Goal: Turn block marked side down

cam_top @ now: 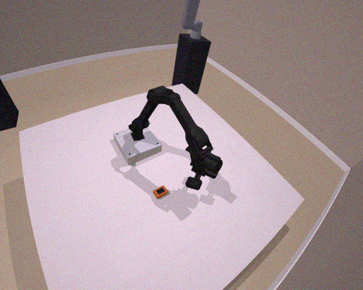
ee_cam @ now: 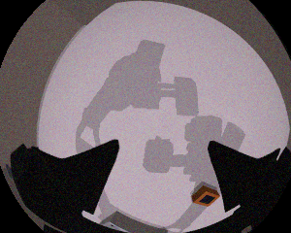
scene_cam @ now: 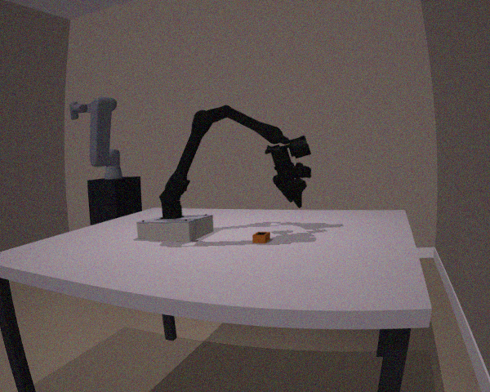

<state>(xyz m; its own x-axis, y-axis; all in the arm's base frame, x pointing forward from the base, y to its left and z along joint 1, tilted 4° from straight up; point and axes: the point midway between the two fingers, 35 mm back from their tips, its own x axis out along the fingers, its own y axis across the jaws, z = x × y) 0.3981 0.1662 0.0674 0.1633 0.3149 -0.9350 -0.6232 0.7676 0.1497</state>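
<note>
A small orange block (cam_top: 157,195) (scene_cam: 260,238) (ee_cam: 198,196) lies flat on the white table (cam_top: 119,243) (scene_cam: 220,278) (ee_cam: 223,63). Its dark marked side faces up and shows as a dark rectangle in the top view and the wrist view. My gripper (cam_top: 203,178) (scene_cam: 300,188) (ee_cam: 166,146) is open and empty, pointing down at a slant. It hangs above the table, to the right of the block in the top and exterior views. In the wrist view the block is at the lower right, beside the right finger's inner edge. The block's underside is hidden.
The arm's light grey base box (cam_top: 144,153) (scene_cam: 162,230) stands left of the block on the table. Beyond the table, a grey robot arm (cam_top: 195,32) (scene_cam: 100,139) stands on a black pedestal (cam_top: 191,60) (scene_cam: 114,198). The arm's shadows fall around the block.
</note>
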